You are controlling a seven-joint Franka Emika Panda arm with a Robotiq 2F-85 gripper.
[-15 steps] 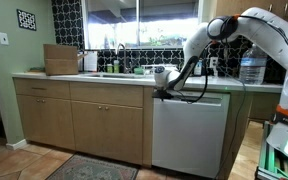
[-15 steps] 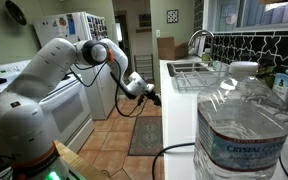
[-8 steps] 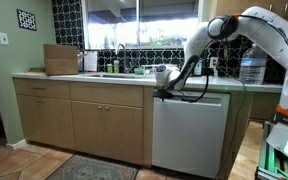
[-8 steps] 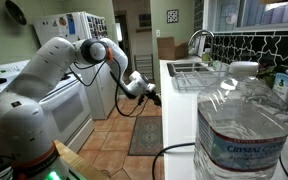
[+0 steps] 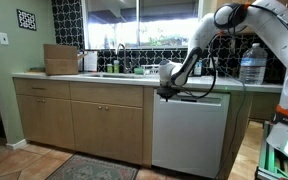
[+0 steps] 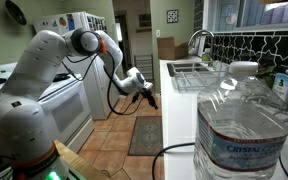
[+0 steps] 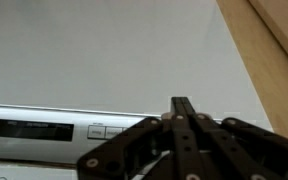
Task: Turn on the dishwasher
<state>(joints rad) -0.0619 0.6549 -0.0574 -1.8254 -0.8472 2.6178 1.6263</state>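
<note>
— Exterior cameras?
— An exterior view faces the dishwasher [image 5: 189, 135] from across the kitchen; an exterior view looks along the counter [image 6: 174, 105] past a near water bottle [image 6: 246, 130]. Both show the arm [image 5: 199, 55].
— Wrist?
— Close on the control strip [image 7: 44, 130].

Wrist view: pincer [image 7: 182, 110] body cut off by bottom edge. Dishwasher [image 7: 104, 60] cut by left and top edges. Lettering on control strip [image 7: 44, 130] too small and blurred to read.

Exterior view: pincer [image 5: 165, 92] at dishwasher [image 5: 189, 135] top, contact impossible to tell. Arm [image 5: 279, 35] cut by right edge.

Exterior view: water bottle [image 6: 246, 130] blurred, cut by bottom edge, hiding part of worktop [image 6: 179, 95].
</note>
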